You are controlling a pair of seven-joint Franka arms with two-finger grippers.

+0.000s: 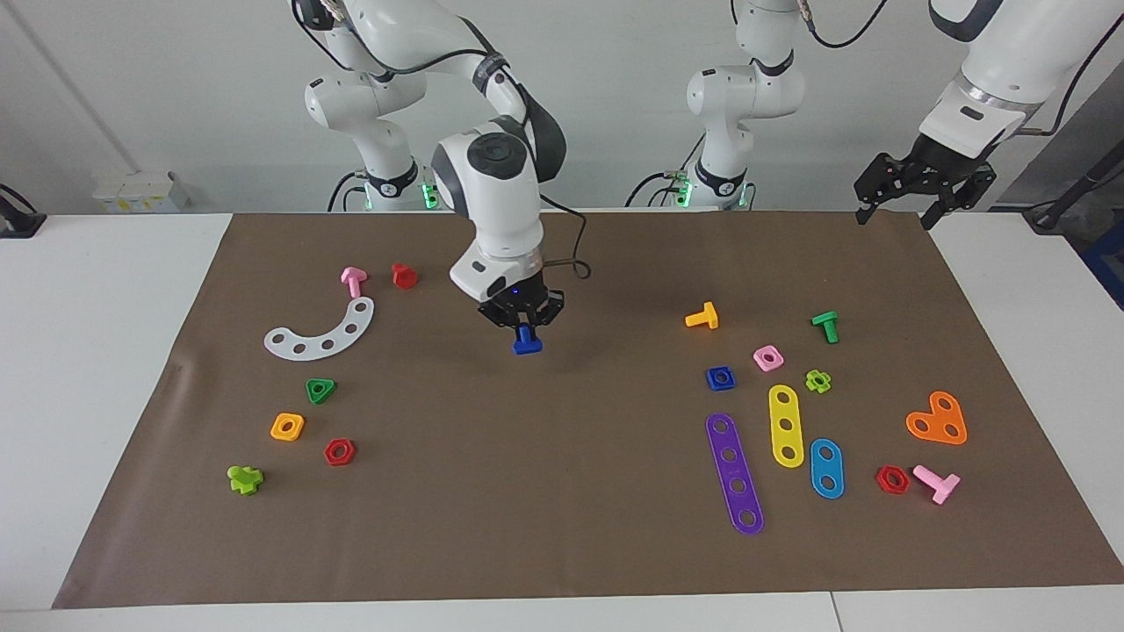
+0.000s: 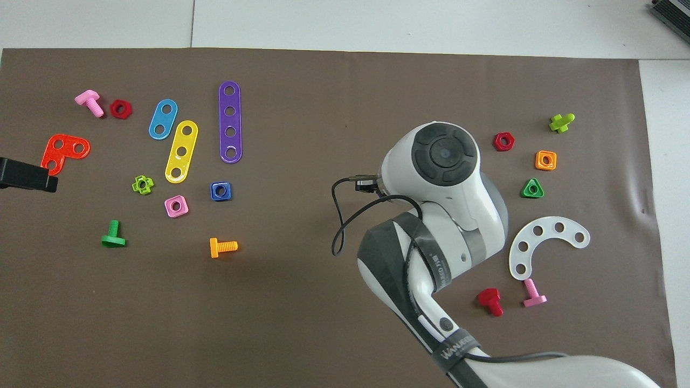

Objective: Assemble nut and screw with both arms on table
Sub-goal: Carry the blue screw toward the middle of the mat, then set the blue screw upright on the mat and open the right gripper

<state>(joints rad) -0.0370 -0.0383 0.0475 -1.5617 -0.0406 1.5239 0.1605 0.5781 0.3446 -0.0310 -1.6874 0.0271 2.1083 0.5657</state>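
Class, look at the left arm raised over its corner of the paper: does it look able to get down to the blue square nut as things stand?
Probably yes. The blue nut lies flat and apart from the pink nut and purple strip. The left gripper hangs with nothing below it, and the right gripper, holding the screw, is well clear.

Bright, even light; soft shadows; sharp.

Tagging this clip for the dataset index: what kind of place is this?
Likely a robotics lab bench, not a home. Two white arms stand at a white table with a brown paper sheet, scattered toy plastic bolts, nuts and strips such as the purple strip, against a bare wall.
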